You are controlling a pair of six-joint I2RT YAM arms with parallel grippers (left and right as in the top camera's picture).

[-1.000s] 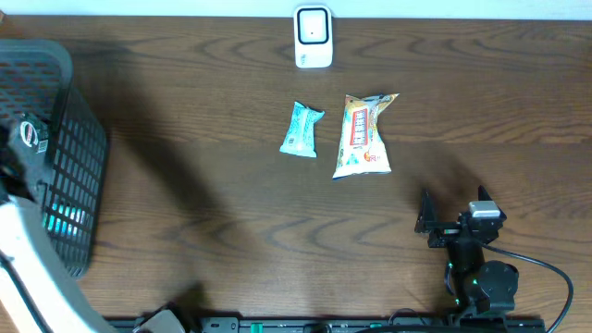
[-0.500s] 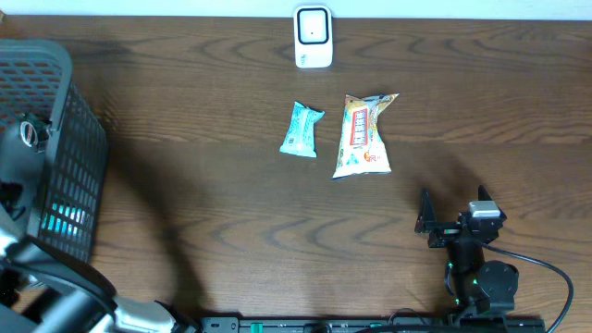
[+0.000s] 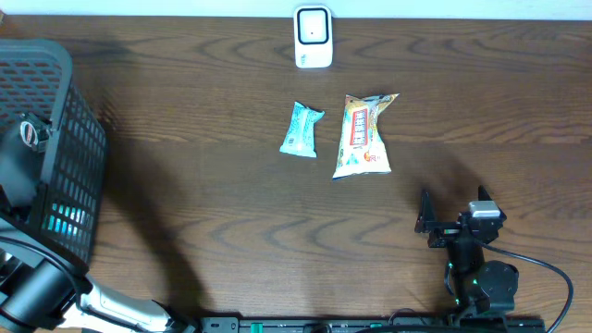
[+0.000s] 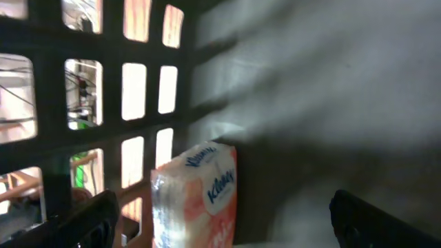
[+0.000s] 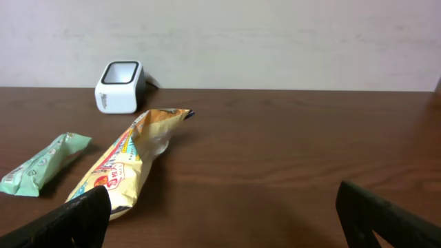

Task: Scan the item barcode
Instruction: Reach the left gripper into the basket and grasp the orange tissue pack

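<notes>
**Both Jaws Wide, Tissue Pack in the Basket, Two Packets by the Scanner**

On the overhead view, a black mesh basket (image 3: 65, 139) sits at the 9 o'clock edge of the dark wooden tabletop (image 3: 203, 213). The left arm (image 3: 18, 171) reaches over the basket's rim and down inside it. The left wrist view looks into the basket. An orange-and-white tissue pack (image 4: 196, 196) with "Kleenex" lettering stands on edge, close beside the mesh wall. I cannot tell whether it touches the wall. The left jaws are spread wide. Their dark fingertips (image 4: 76, 224) show only at the 7 and 5 o'clock corners of that view, and they grip nothing. The pack stands beyond them, apart from both tips.

A white scanner (image 3: 314, 37) stands at the 12 o'clock edge of the tabletop. Just toward 12 o'clock of the tabletop's centre lie a teal packet (image 3: 302, 129) and a yellow snack bag (image 3: 363, 136). The packet is just at 9 o'clock of the bag, and the two do not touch. Both lie flat, at 6 o'clock of the scanner and apart from it.

The right arm (image 3: 472, 250) rests at 5 o'clock of the tabletop, well apart from the packets. The right jaws are also wide, with a fingertip (image 5: 69, 220) in each lower corner of the right wrist view and only bare tabletop between them. That view faces the snack bag, the teal packet and the scanner.
</notes>
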